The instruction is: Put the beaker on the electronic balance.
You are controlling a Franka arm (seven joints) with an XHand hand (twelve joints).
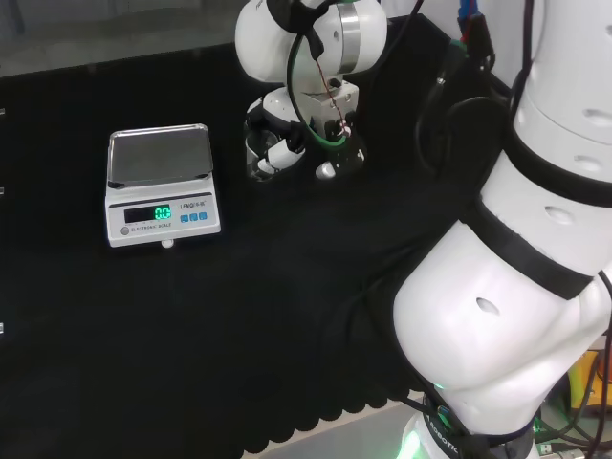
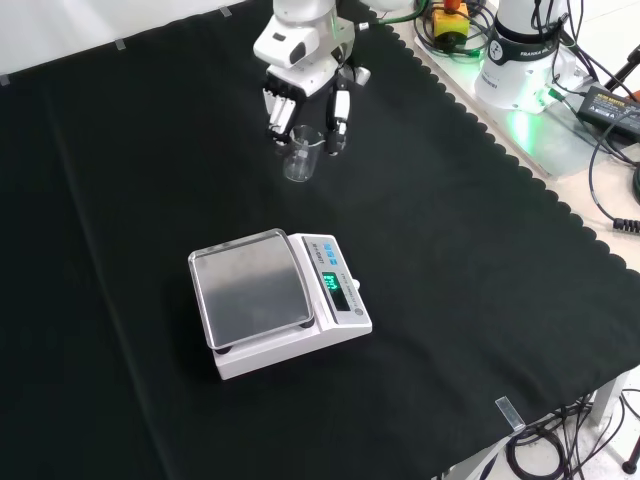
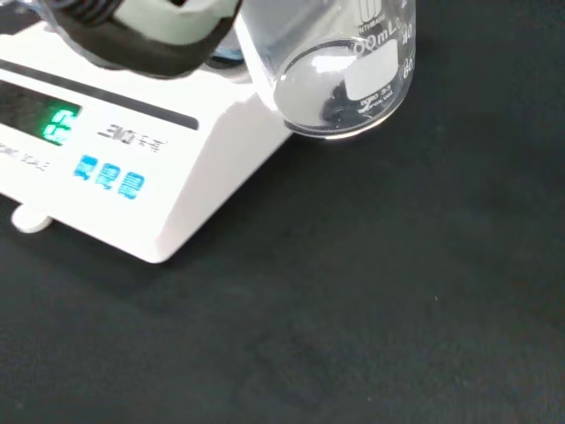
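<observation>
Our robot hand (image 2: 303, 95) has its fingers round the beaker (image 2: 301, 156), holding it up off the table. Clear glass could slip before reaching the balance (image 2: 275, 300) beyond.

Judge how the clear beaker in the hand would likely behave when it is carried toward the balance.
The beaker looks like clear smooth glass, so probably slippery and breakable. It appears empty in the wrist view, so likely light. Its flat base should sit steadily on the balance, though the hand could tip it.

Head, front and close wrist cameras share the balance (image 1: 161, 186) from different sides.
</observation>
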